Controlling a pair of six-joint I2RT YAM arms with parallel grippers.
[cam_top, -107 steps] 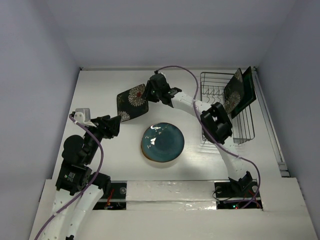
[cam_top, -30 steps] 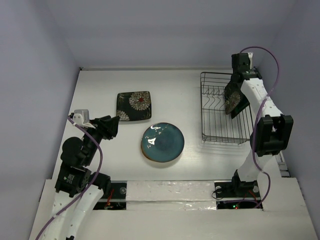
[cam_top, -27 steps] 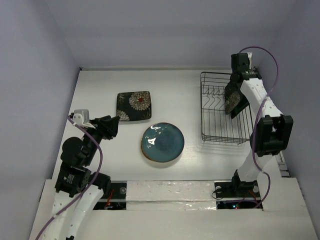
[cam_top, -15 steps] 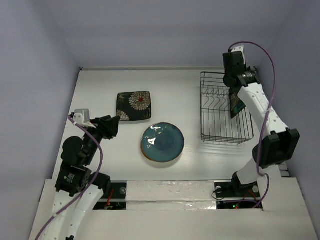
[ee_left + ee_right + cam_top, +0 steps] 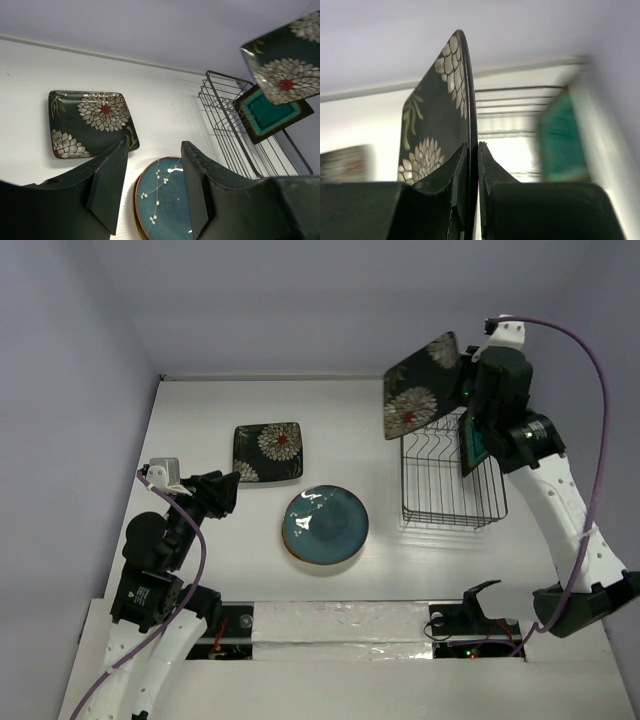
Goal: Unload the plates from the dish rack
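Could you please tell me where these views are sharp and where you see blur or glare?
Right wrist view: the held floral plate, pinched in the right tool, is fairly sharp, while the dish rack and square teal plate behind it are blurred. Top external view: crisp, with white glare on the round teal plate. Left wrist view: sharp, though the left tool is dark.

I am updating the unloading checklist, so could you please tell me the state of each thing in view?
Raised floral plate: held in the air over the dish rack, tilted.
Square teal plate: standing on edge in the dish rack.
Flat floral plate: lying on the table.
Round teal plate: lying on the table.
Right gripper: shut on the raised floral plate.
Left gripper: open, empty.
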